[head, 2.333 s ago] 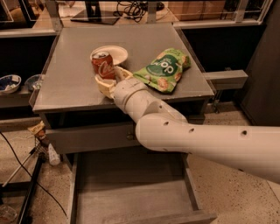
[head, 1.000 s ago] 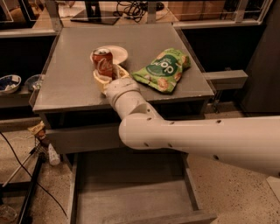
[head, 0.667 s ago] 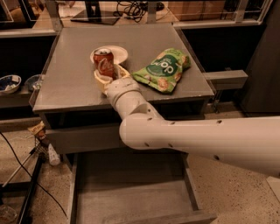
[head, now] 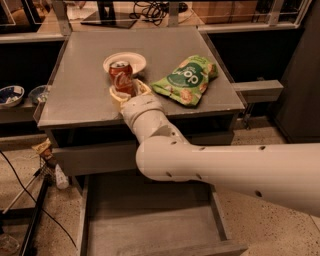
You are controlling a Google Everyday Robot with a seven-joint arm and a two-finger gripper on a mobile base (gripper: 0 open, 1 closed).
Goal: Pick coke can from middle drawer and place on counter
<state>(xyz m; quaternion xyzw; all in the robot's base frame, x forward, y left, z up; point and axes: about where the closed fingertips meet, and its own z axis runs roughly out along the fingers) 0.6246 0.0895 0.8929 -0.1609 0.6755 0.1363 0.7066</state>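
The red coke can (head: pixel 121 75) stands upright on the grey counter (head: pixel 80 95), just in front of a white bowl (head: pixel 125 61). My gripper (head: pixel 128 90) reaches in from the front edge of the counter. Its cream fingers (head: pixel 115 93) sit on either side of the can's lower half, shut on it. The middle drawer (head: pixel 150 220) is pulled out below, and its flat grey floor is bare. My thick white arm (head: pixel 225 170) crosses above the drawer's right side and hides part of it.
A green snack bag (head: pixel 186 79) lies on the counter right of the can. A closed grey drawer front (head: pixel 95 156) sits under the counter edge. Blue-and-white bowls (head: pixel 10 95) rest on a low shelf at left. Cables (head: pixel 30 200) trail on the floor at left. A wooden desk (head: pixel 150 15) stands behind.
The arm's elbow has swung left and come closer to the camera. The can and gripper have turned slightly in place, with the fingers still around the can.
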